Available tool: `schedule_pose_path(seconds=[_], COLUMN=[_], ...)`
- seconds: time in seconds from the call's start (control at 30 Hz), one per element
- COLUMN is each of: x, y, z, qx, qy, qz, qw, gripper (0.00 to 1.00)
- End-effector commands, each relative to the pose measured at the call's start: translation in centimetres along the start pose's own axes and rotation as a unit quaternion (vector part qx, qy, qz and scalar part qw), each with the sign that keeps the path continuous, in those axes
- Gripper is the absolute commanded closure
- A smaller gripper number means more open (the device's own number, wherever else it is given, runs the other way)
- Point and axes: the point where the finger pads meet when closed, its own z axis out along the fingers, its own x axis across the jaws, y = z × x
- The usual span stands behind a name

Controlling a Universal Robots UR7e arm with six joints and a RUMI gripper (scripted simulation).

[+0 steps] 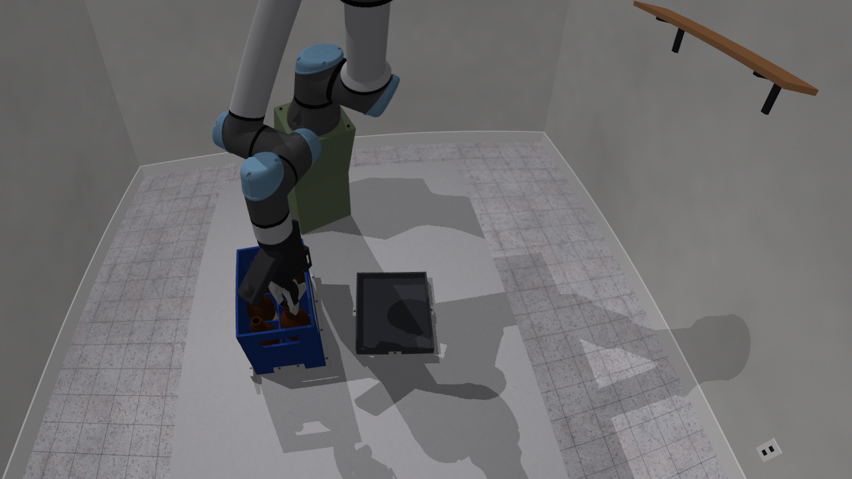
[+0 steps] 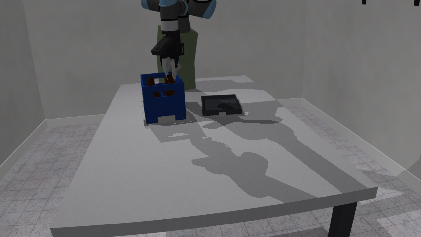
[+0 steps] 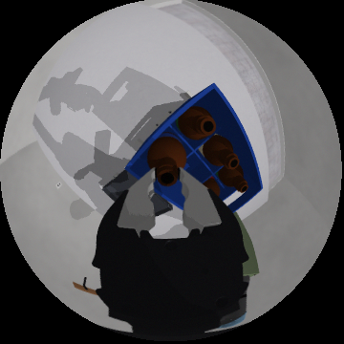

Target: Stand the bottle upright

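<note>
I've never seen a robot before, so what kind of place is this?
Probably a robot test room: a jointed arm on a green pedestal, bottles in a blue crate.

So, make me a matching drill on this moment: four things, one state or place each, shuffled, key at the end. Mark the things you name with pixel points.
1. blue plastic crate (image 1: 289, 354) (image 2: 164, 107) (image 3: 225, 106)
2. shallow black tray (image 1: 381, 297) (image 2: 208, 105) (image 3: 115, 186)
3. two-jaw gripper (image 1: 289, 307) (image 2: 171, 79) (image 3: 166, 168)
4. brown wooden shelf (image 1: 732, 50) (image 3: 86, 289)

A. closed on a brown bottle's neck (image 3: 167, 171)
B. mounted on the wall
C. divided into compartments, bottles inside
D. on the table, no bottle on it

Pairs: 1-C, 2-D, 3-A, 4-B
</note>
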Motion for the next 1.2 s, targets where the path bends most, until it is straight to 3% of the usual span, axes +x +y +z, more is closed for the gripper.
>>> schedule_pose_path(seconds=[0.0,1.17], x=[0.0,0.0], y=[-0.1,-0.1], z=[-0.1,-2.6], qx=[0.001,0.001], qy=[0.0,0.0], qz=[0.0,0.0], qw=[1.0,1.0], gripper=[1.0,1.0])
